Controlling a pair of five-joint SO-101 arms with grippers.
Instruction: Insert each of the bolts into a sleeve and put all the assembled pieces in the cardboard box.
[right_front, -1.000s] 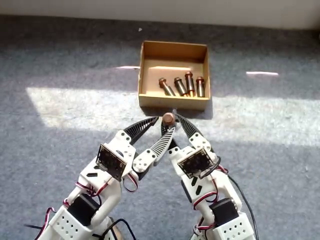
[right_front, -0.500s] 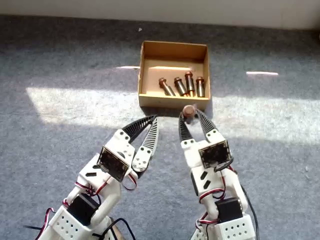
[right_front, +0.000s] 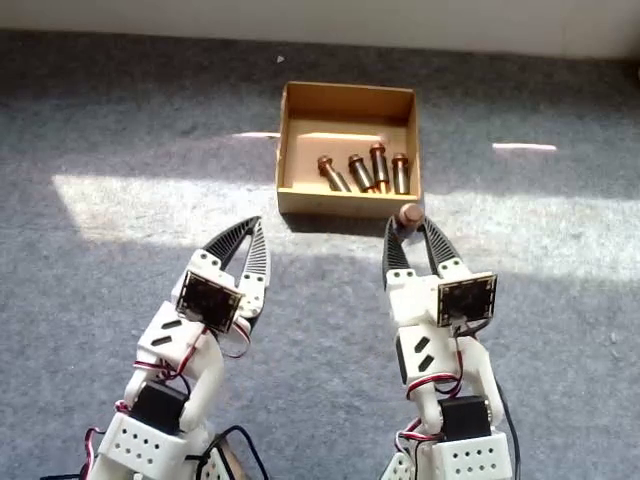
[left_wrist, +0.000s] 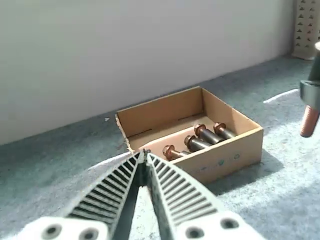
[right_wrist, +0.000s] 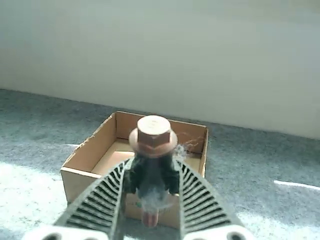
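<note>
My right gripper is shut on an assembled bolt and sleeve, held upright with the copper head on top, just in front of the cardboard box's near right corner. The same piece hangs at the edge of the left wrist view. Several assembled pieces lie side by side inside the box. My left gripper is shut with nothing in it, over the carpet to the front left of the box; its fingertips meet.
Grey carpet covers the floor, with a sunlit band crossing it in front of the box. A pale wall rises behind the box. Open carpet lies to either side of the box.
The two grippers have parted: the left one let go, shut and drew back to the left, while the right one carried the assembled piece rightward toward the box's near right corner.
</note>
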